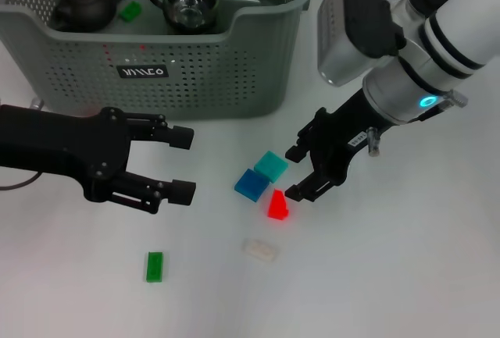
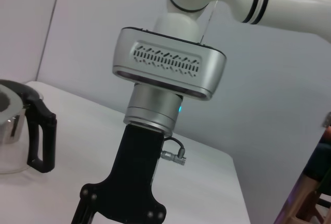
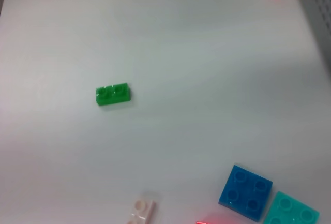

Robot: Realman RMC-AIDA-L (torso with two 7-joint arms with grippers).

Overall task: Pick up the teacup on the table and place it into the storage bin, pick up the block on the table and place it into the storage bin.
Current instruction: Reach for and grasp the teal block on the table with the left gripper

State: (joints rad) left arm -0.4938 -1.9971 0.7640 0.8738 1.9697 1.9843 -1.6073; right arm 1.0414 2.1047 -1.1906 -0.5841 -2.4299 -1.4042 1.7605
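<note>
- Nearest the head camera, a green block [image 1: 155,266] lies flat on the white table [image 1: 406,275], well apart from the other blocks; the right wrist view shows it too [image 3: 113,94].
- Further in, a pale translucent block [image 1: 260,250] rests near a red block [image 1: 278,205].
- Just behind the red one, a blue block [image 1: 251,185] and a teal block [image 1: 270,166] lie touching, edge to edge.
- At the left, the left gripper [image 1: 182,165] reaches in sideways above the table, its two black fingers spread apart with nothing between them.
- At the right, the right gripper [image 1: 295,172] points down beside the red and teal blocks, fingers parted and empty, one tip just beside the red block.
- Farthest back stands the storage bin [image 1: 195,72], grey-green with perforated walls and a black label on its front.
- Inside it sit a dark teapot [image 1: 84,6], a small green block [image 1: 130,12] and the glass teacup [image 1: 186,1] with a dark handle, upright near the dipped rim.
- Off in the left wrist view, a glass jug [image 2: 15,131] with a black handle stands on the table.
</note>
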